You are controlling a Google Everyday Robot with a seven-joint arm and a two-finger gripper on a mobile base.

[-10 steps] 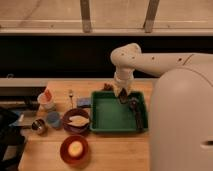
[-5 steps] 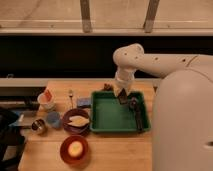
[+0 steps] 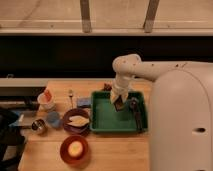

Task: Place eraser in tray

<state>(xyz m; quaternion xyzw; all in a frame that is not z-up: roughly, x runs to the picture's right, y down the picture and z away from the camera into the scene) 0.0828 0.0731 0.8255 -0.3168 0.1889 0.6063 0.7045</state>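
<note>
We see the claw (image 3: 119, 103) hanging low over the middle of the tray's far edge, apparently grasping the eraser (image 3: 119, 106) directly beneath it.

light: warm, dim indoor, from overhead
window band: dark strip behind table (image 3: 55, 150), pale washed-out ledge above it
robot body: brightest area, no hard glare
gripper (image 3: 119, 103): over tray (image 3: 102, 125) far edge, in own shadow, detail lost
focus: soft overall, small items smeared
edges: left corner falls to black
</note>
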